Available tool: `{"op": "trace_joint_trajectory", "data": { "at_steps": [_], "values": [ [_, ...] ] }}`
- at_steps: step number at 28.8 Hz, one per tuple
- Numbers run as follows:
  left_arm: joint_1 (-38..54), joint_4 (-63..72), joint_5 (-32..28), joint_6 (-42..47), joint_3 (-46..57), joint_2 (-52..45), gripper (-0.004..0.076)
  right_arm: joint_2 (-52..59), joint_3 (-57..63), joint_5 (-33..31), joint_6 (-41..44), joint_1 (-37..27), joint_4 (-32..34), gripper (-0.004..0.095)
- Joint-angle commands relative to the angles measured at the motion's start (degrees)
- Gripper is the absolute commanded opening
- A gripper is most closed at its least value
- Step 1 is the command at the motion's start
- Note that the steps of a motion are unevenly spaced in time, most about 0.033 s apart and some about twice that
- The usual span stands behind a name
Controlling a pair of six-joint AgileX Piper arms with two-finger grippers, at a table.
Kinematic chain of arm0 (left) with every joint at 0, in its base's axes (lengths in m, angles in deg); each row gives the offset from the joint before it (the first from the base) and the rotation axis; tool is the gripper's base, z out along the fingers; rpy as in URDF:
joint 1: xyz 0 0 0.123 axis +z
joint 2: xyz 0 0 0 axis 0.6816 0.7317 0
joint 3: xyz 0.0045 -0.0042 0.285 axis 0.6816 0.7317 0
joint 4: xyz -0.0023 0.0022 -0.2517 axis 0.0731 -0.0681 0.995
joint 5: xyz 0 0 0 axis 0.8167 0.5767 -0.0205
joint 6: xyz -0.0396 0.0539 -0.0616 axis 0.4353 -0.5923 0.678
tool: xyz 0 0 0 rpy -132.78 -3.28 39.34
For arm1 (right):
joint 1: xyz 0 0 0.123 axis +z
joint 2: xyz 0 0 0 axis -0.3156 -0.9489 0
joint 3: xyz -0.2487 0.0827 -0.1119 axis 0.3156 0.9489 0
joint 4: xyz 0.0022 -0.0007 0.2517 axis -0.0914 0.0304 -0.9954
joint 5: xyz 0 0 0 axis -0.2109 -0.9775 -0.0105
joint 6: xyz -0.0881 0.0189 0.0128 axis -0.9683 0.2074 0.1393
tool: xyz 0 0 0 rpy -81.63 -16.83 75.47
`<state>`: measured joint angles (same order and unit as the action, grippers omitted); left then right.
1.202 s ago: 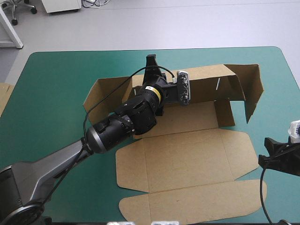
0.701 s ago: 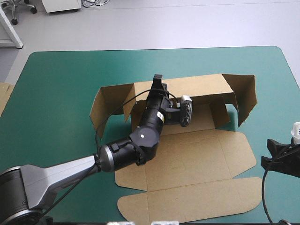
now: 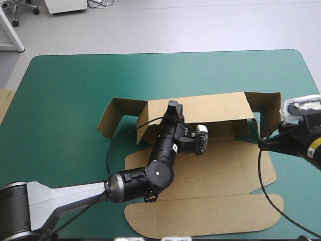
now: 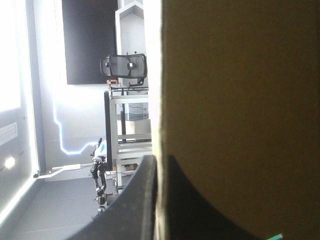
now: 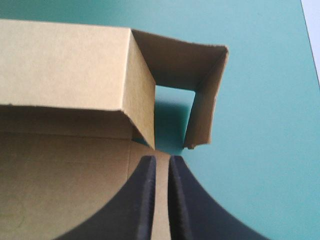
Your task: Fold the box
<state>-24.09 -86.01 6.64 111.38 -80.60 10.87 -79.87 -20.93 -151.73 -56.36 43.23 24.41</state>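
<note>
Task thing: the box [image 3: 200,170], a cut sheet of brown board, lies on the teal-green surface [image 3: 65,95] under and ahead of both my end effectors. Its broad panels lie flat and its long rear wall [image 3: 215,106] stands raised.
Left end effector: my left end effector [image 3: 174,107] is clamped on the top edge of that rear wall, nearer its left end. My arm reaches across the flat panels to get there.
Left wrist view: the box [image 4: 240,100] fills the space ahead of the left end effector [image 4: 160,162]. The sheet's edge runs straight between my two black fingers [image 4: 142,200], one on each face of the board.
Right end effector: my right end effector [image 3: 266,141] sits at the right end of the box, at the edge of the flat panel and well apart from the left one.
Right fingers: on the right end effector [image 5: 161,161] the fingers [image 5: 147,200] are drawn together, with only a thin slit left. Brown board shows through the slit.
Ahead of the right end effector: the rear wall [image 5: 65,60] ends in a short tab turned inward. Just beside it the end flap [image 5: 202,110] stands upright, bent round, with teal-green surface [image 5: 260,100] showing in the gap.
Beside the left end effector: the side flap [image 3: 113,118] at the box's other end stands angled outward.
Surface's left edge: a piece of more brown board [image 3: 4,105] lies well apart from the left end effector.
</note>
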Motion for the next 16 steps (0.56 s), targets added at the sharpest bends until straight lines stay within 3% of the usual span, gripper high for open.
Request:
{"op": "trace_joint_trajectory", "data": {
  "at_steps": [1, 8, 16],
  "values": [
    [-0.3, -2.5, 1.9, 0.8, -1.1, -2.4, -0.001, -5.6, -7.5, 4.0, -1.0, -0.1, 4.1, -0.0021],
    [-0.3, -2.5, 1.4, 0.8, -1.1, -2.4, -0.001, -19.4, -23.2, -1.5, -5.8, -5.0, 1.9, -0.0021],
    [1.9, -2.5, -0.9, 0.8, -1.1, -2.4, -0.001, -33.9, -35.5, -6.2, -19.3, -28.7, -25.6, -0.0019]
  ]
}}
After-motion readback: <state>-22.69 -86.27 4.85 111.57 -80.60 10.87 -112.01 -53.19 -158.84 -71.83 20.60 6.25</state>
